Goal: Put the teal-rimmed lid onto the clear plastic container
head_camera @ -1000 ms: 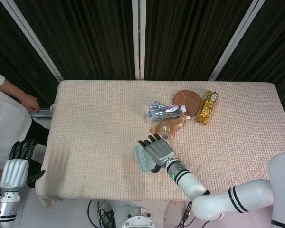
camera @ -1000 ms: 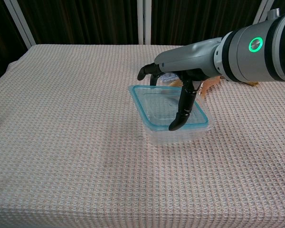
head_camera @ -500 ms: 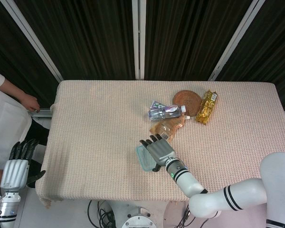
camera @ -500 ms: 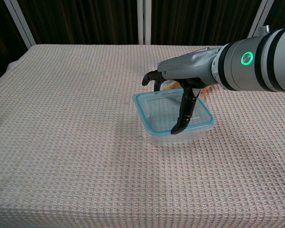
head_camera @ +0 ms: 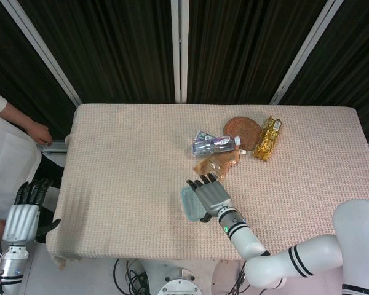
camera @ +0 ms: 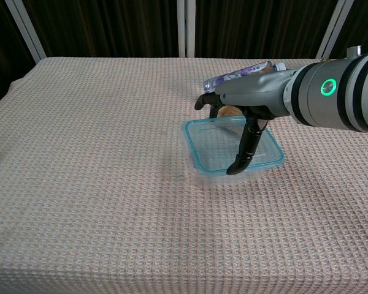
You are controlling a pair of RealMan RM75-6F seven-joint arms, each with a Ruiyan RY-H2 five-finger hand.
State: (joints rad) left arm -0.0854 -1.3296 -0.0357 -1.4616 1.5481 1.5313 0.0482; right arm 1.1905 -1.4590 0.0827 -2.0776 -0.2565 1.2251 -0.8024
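The tabletop [camera: 98, 184] carried everything, and the work sat just under the right hand [camera: 239, 125]. The clear plastic container [camera: 224, 176] stood below the palm, and the teal-rimmed lid [camera: 232, 146] lay on top of it, seemingly a little askew toward the hand's far side rather than squarely seated. The hand's fingers [camera: 244, 150] were spread and draped down over the lid's far edge, with the thumb at its near edge, holding the lid between them. To finish well, the hand would probably need to nudge the lid until its rim matched the container's all round, then press flat and evenly, since a one-sided push could tip the light container. The left hand [head_camera: 21, 215] hung open off the tabletop, empty.
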